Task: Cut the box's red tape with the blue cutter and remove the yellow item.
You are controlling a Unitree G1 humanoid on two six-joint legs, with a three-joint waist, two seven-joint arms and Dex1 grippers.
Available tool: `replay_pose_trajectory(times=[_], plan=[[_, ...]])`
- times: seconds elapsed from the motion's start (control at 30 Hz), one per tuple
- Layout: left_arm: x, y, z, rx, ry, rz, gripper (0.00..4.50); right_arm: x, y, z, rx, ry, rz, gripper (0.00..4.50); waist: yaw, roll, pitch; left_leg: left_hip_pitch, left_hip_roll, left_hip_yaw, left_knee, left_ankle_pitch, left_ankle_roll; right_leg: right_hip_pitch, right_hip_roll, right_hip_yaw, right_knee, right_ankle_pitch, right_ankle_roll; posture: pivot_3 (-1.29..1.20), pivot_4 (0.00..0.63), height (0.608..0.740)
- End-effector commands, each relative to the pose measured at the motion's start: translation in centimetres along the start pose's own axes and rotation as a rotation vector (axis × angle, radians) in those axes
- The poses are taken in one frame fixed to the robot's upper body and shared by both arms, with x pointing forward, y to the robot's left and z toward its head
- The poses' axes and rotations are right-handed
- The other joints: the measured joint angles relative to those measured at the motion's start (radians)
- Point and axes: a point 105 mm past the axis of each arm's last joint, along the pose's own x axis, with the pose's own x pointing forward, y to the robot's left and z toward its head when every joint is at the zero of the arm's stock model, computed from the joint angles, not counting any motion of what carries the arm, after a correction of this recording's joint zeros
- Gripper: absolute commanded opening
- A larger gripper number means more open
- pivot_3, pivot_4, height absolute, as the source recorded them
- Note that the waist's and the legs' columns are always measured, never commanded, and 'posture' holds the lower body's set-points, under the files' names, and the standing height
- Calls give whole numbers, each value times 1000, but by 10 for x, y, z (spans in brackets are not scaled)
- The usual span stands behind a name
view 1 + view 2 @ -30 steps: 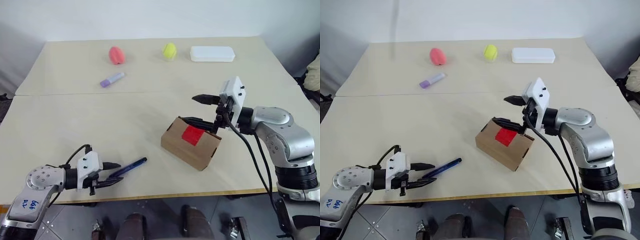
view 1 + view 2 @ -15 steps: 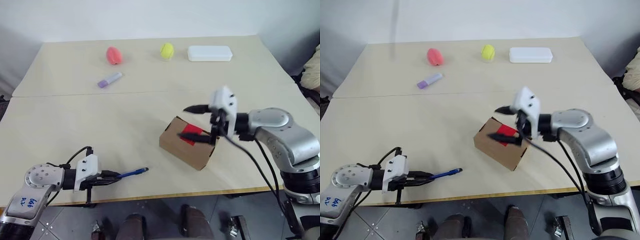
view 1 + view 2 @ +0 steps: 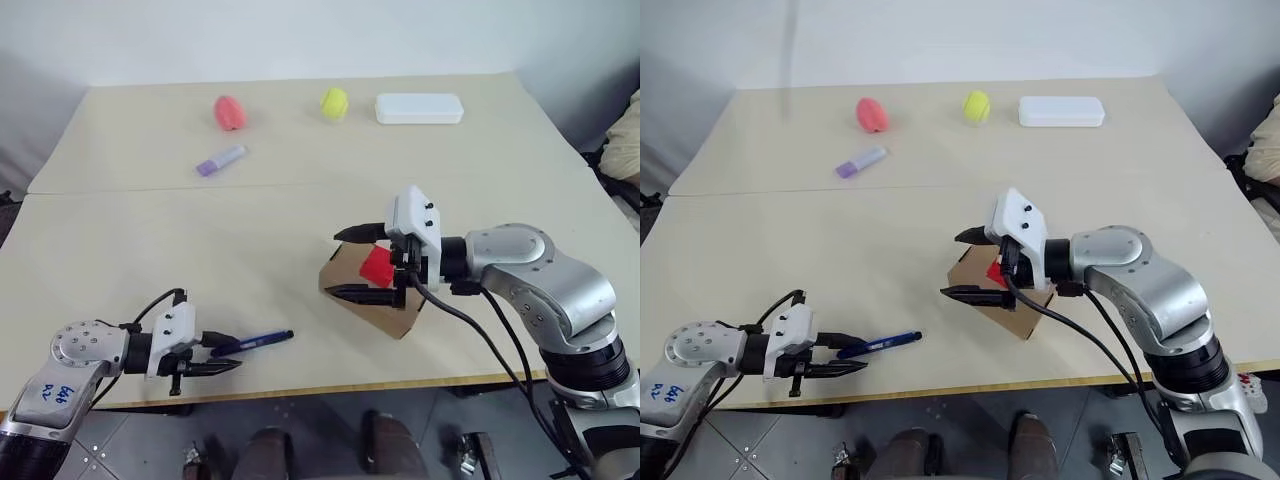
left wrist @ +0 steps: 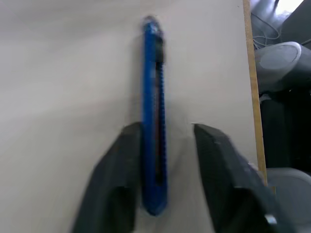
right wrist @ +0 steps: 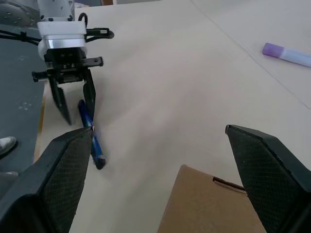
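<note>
We are looking first at the blue cutter (image 3: 252, 341), which is lying flat on the table (image 3: 150, 250) near its front edge. It looks thin, stiff and light, with a smooth plastic body, so we judge it will slide or roll away under a glancing touch and is best taken across the middle of its length, squarely between both fingers, with its working tip left free.

The left gripper (image 4: 163, 131) is sitting low over the cutter's near end, pointing along it toward the box. Its fingers are standing apart, one on each side of the blue body; in the left wrist view one finger (image 4: 127, 145) looks to be touching the cutter while the other is showing a gap, so nothing is clamped yet.

Beyond the cutter's far tip, well apart from it, the box (image 3: 375, 300) is resting on the table with the red tape (image 3: 377, 265) on its top. The right gripper (image 3: 358, 262) is reaching in sideways over the box, its arm bent at the elbow, its fingers spread wide above and below the box's near corner without closing on it. We are not seeing the yellow item; we presume it is inside the closed box.
</note>
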Motion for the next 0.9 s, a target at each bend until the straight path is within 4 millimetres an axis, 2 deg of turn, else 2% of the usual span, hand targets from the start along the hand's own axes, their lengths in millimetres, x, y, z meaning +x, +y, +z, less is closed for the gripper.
replay_pose_trajectory(times=[0.03,0.1,0.3,0.43,0.57,0.7,0.9], plan=[[-1,11,-11,17,54,77,3071,-3,2,8,-32,-26,-6,4500,5,0,0,0,0,0,1,0,0,0,0,0,0,0,0,0,150,740],[-1,13,-11,47,58,86,3595,-4,0,8,-33,-26,-13,4500,6,0,0,-1,0,0,3,0,0,0,0,0,1,0,-1,0,150,740],[1,12,-16,125,86,68,3595,-5,-2,7,-35,-19,-27,4500,4,0,0,-1,1,1,3,0,0,0,0,0,1,1,-1,0,150,740],[3,12,-21,138,129,88,2790,-7,-3,7,-38,-14,-34,4500,7,2,-1,-1,0,1,4,0,0,0,0,0,1,1,-1,0,150,740],[9,-3,-16,74,88,26,1659,-8,-5,7,-39,-13,-41,4500,6,3,-2,0,1,1,4,0,0,1,0,0,1,1,-1,0,150,740],[9,-7,-20,40,108,16,479,-9,-5,7,-41,-11,-43,4500,8,3,-2,-1,1,1,5,0,0,1,0,0,1,1,-1,0,150,740],[8,-7,-18,39,100,17,400,-9,-4,12,-51,-22,-26,4500,7,3,-2,-1,1,1,5,0,1,1,0,0,1,1,-1,0,150,740]])
